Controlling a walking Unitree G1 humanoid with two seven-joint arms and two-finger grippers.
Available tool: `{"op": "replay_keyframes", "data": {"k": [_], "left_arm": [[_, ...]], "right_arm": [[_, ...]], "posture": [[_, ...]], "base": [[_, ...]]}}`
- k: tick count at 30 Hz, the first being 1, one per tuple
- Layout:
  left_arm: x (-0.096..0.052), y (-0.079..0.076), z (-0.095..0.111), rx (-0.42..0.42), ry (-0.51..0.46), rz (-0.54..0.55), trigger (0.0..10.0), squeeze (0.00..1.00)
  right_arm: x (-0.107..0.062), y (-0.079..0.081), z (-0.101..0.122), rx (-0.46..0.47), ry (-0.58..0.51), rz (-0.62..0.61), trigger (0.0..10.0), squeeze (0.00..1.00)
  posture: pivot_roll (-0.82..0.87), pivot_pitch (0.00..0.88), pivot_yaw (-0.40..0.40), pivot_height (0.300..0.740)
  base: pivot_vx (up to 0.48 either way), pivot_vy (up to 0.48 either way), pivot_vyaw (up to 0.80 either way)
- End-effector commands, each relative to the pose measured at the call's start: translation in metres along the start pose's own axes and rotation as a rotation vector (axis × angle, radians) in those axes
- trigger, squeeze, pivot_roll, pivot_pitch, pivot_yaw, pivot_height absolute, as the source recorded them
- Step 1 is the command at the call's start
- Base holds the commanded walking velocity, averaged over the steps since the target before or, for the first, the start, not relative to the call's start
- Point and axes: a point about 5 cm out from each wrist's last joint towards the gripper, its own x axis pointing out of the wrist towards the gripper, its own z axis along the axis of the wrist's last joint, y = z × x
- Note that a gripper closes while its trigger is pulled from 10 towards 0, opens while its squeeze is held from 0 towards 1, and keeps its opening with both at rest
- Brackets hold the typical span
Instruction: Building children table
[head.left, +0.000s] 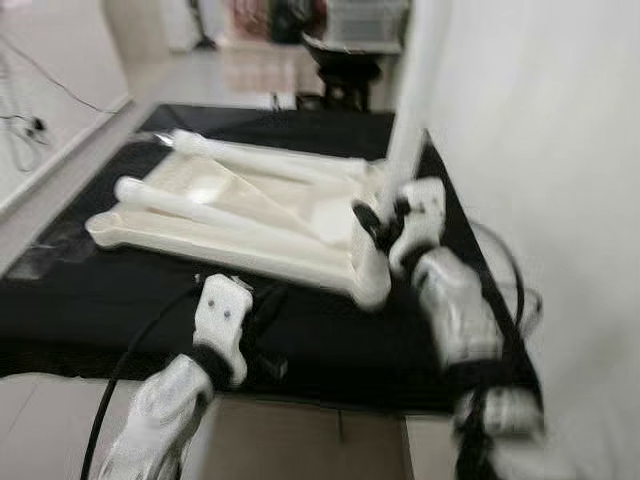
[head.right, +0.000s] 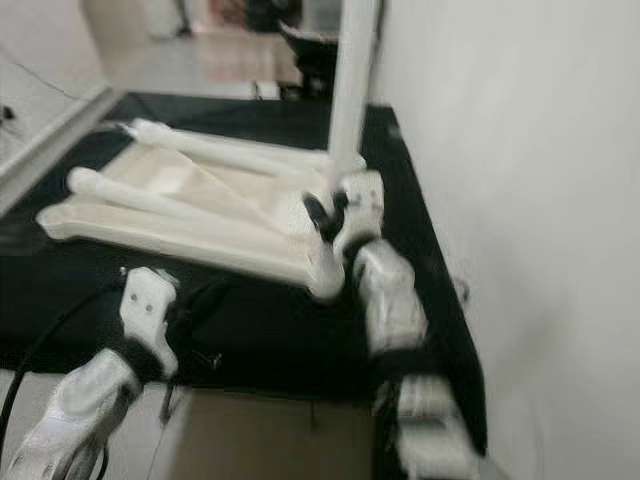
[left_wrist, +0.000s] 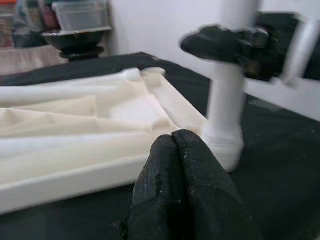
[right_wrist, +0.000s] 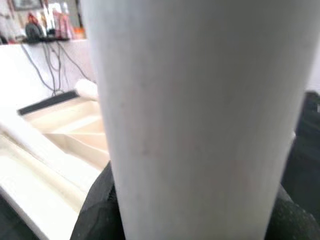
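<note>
Children's table: the cream-white table top (head.left: 240, 225) lies upside down on a black mat (head.left: 330, 330) spread over a raised work table, underside up; the head views are blurred.
Left gripper: the left gripper (left_wrist: 175, 150) is nearest the onlooker, low over the mat at its near edge, just short of the table top's near rim; in the left wrist view its two black fingers (left_wrist: 162, 175) are pressed together with nothing between them.
Cable: a black cable (head.left: 125, 370) runs along the left arm toward the near edge of the mat.
Right gripper: the right gripper (head.left: 385, 222) is at the table top's near right corner, its black fingers closed around the lower part of an upright leg.
Upright leg: the white round leg (head.left: 410, 120) stands vertical in that corner's socket, close beside the white wall on the right; in the right wrist view the leg (right_wrist: 200, 115) sits right against the lens.
Loose legs: two more white legs (head.left: 200, 212) lie flat across the underside of the table top, their rounded ends toward the left.
Background: beyond the mat, a dark bowl-shaped object (head.left: 345, 60) and a clear plastic bin (left_wrist: 80, 15) are stacked on a dark stand; details are too blurred to tell.
</note>
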Motion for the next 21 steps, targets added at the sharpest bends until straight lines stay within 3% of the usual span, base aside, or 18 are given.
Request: {"op": "replay_keyframes", "data": {"k": [1,2,3,5,6,7,9,10,11,12,17,20,21], "left_arm": [[0.002,-0.002,-0.002,-0.008,0.012,-0.019,10.0,0.00],[0.002,-0.003,-0.002,-0.008,0.010,-0.022,10.0,0.00],[0.003,-0.003,-0.001,-0.007,0.008,-0.023,10.0,0.00],[0.003,-0.003,-0.001,-0.007,0.008,-0.023,10.0,0.00],[0.002,-0.001,-0.001,-0.003,0.007,-0.015,10.0,0.00],[0.002,-0.001,-0.001,-0.003,0.007,-0.015,10.0,0.00],[0.002,0.004,0.001,0.002,-0.001,0.003,10.0,0.00],[0.002,0.004,0.001,0.002,-0.001,0.003,10.0,0.00],[0.003,0.005,0.001,0.003,-0.004,0.005,10.0,0.00],[0.003,0.004,0.002,0.004,-0.004,0.000,10.0,0.00],[0.005,-0.001,0.000,-0.003,-0.006,-0.016,10.0,0.00],[0.005,0.000,0.001,-0.002,-0.007,-0.010,10.0,0.00],[0.005,0.002,0.001,0.000,-0.009,-0.001,10.0,0.00]], "right_arm": [[-0.006,0.015,-0.036,0.052,0.157,0.063,0.0,0.00],[0.000,0.014,-0.033,0.028,0.155,0.080,0.0,0.00],[0.005,0.011,-0.033,0.019,0.173,0.084,10.0,0.00],[0.005,0.011,-0.033,0.019,0.173,0.084,10.0,0.00],[0.008,0.012,-0.034,0.053,0.185,0.138,10.0,1.00],[0.008,0.012,-0.034,0.053,0.185,0.138,10.0,1.00],[0.016,0.022,-0.014,0.100,0.087,0.394,10.0,1.00],[0.016,0.022,-0.014,0.100,0.087,0.394,10.0,1.00],[0.018,0.024,-0.007,0.100,0.064,0.485,10.0,1.00],[0.018,0.024,-0.001,0.075,0.058,0.523,10.0,0.00],[0.024,0.011,0.015,-0.023,0.109,0.654,10.0,0.00],[0.024,0.009,0.019,-0.025,0.113,0.686,10.0,0.00],[0.030,0.008,0.031,0.018,0.082,0.744,10.0,0.00]], "posture": [[0.06,0.065,-0.046,0.740],[0.07,0.066,-0.051,0.740],[0.07,0.065,-0.053,0.740],[0.07,0.065,-0.053,0.740],[0.07,0.062,-0.050,0.740],[0.07,0.062,-0.050,0.740],[0.07,0.054,-0.043,0.740],[0.07,0.054,-0.043,0.740],[0.07,0.054,-0.043,0.740],[0.07,0.054,-0.043,0.740],[0.08,0.044,-0.049,0.740],[0.08,0.041,-0.053,0.740],[0.09,0.041,-0.054,0.740]], "base": [[0.000,0.000,0.00],[0.000,0.000,0.00],[0.000,0.000,0.00],[0.000,0.000,0.00],[0.000,0.000,0.00],[0.000,0.000,0.00],[0.000,0.000,0.00],[0.000,0.000,0.00],[0.000,0.000,0.00],[0.000,0.000,0.00],[0.000,0.000,0.00],[0.000,0.000,0.00],[0.000,0.000,0.00]]}}
